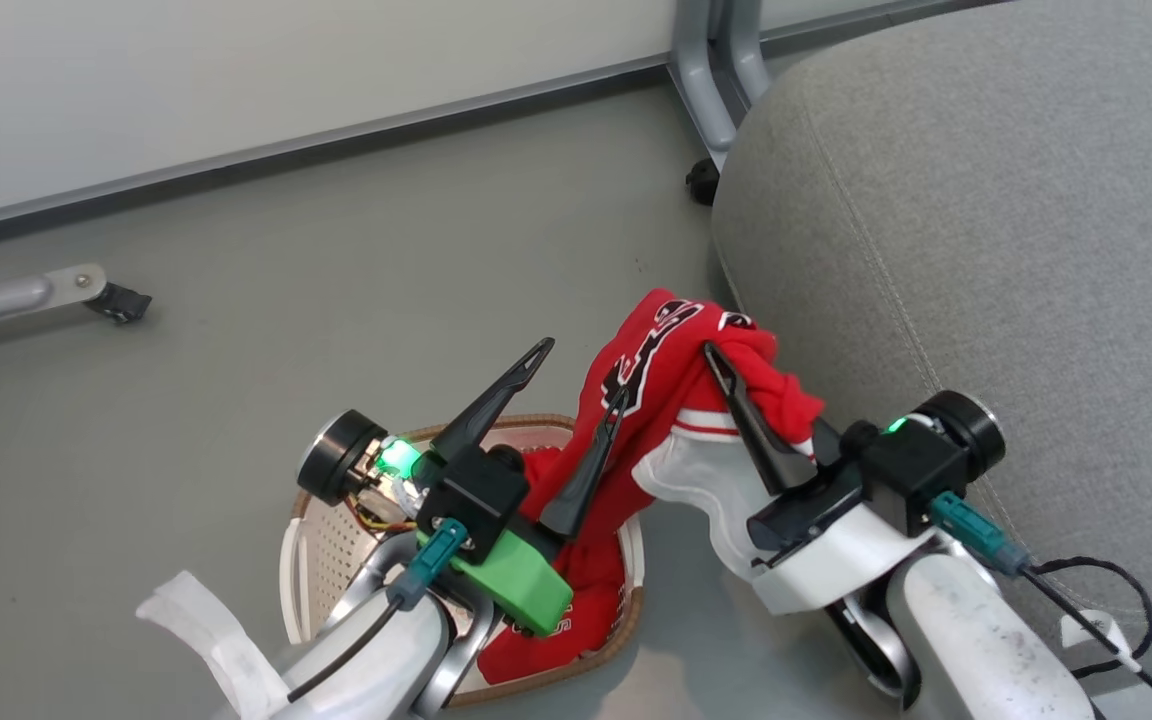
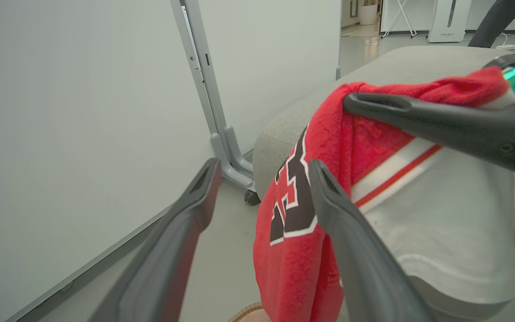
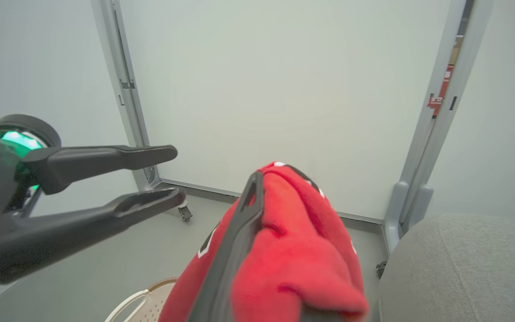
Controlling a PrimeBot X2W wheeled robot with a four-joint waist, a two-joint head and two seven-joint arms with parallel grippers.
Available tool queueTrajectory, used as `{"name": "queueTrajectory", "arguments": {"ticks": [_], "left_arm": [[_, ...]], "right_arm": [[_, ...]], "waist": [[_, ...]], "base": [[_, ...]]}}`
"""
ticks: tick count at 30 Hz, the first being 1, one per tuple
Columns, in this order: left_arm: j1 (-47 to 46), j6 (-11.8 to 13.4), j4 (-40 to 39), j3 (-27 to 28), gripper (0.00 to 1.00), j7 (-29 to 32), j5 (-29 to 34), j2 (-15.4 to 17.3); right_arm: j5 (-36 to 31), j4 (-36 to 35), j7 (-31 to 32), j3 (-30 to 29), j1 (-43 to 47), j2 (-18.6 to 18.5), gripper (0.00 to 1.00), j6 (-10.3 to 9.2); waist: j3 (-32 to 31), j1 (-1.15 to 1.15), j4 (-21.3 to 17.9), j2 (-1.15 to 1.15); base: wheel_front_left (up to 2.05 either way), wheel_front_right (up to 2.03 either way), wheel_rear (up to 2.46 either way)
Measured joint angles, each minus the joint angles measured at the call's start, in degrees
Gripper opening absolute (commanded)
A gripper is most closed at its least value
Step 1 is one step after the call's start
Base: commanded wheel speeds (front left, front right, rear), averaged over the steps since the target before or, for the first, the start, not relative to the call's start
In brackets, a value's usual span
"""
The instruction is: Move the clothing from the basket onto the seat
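Observation:
A red jersey point(image 1: 671, 390) with black-and-white lettering and white trim hangs from my right gripper point(image 1: 721, 362), which is shut on its upper folds, just left of the seat's edge. One dark finger point(image 3: 244, 223) shows against the cloth, and the fabric hides the other. More red clothing point(image 1: 576, 600) lies in the cream basket point(image 1: 321, 545), below and partly under my left arm. My left gripper point(image 1: 584, 375) stands open above the basket, its right finger beside the hanging jersey point(image 2: 293, 250) and nothing between its fingers. The grey seat point(image 1: 986, 200) fills the right side.
Grey floor lies between the basket and a pale partition wall point(image 1: 236, 70). The partition's grey leg and black caster point(image 1: 702, 182) stand by the seat's far corner. Another leg with a caster point(image 1: 121, 302) is at the left. A black cable point(image 1: 1106, 580) trails over the seat.

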Motion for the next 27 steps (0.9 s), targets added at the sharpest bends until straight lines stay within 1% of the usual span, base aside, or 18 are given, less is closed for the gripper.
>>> {"name": "queueTrajectory", "arguments": {"ticks": [3,9,16,22,27], "left_arm": [[0.0,-0.4,-0.3,0.1,1.0,-0.7,0.0,1.0],[-0.2,-1.0,-1.2,0.2,1.0,-0.9,-0.1,2.8],[-0.3,-1.5,-2.7,0.2,1.0,0.9,-0.4,5.0],[-1.2,-1.7,-4.6,-0.1,1.0,3.0,0.0,6.9],[-2.0,-2.2,-6.2,-0.6,1.0,5.0,0.9,8.5]], "right_arm": [[-0.8,-3.6,0.0,-2.4,0.3,-0.4,0.0,0.0],[-1.5,-10.4,0.0,-7.8,3.7,-0.3,0.0,0.0],[-2.3,-17.4,0.0,-13.2,8.0,0.9,0.0,0.0],[-2.7,-21.1,0.0,-15.9,11.0,2.2,0.0,0.0],[-2.7,-22.9,0.0,-17.5,12.1,2.5,0.0,0.0]], "waist": [[1.4,0.0,-1.4,0.0],[4.0,0.0,-4.7,0.0],[6.9,0.0,-9.8,0.0],[9.3,0.0,-14.4,0.0],[11.6,0.0,-18.0,0.0]], "base": [[0.0,0.0,0.0],[0.0,0.0,0.0],[0.0,0.0,0.0],[0.0,0.0,0.0],[0.0,0.0,0.0]]}}
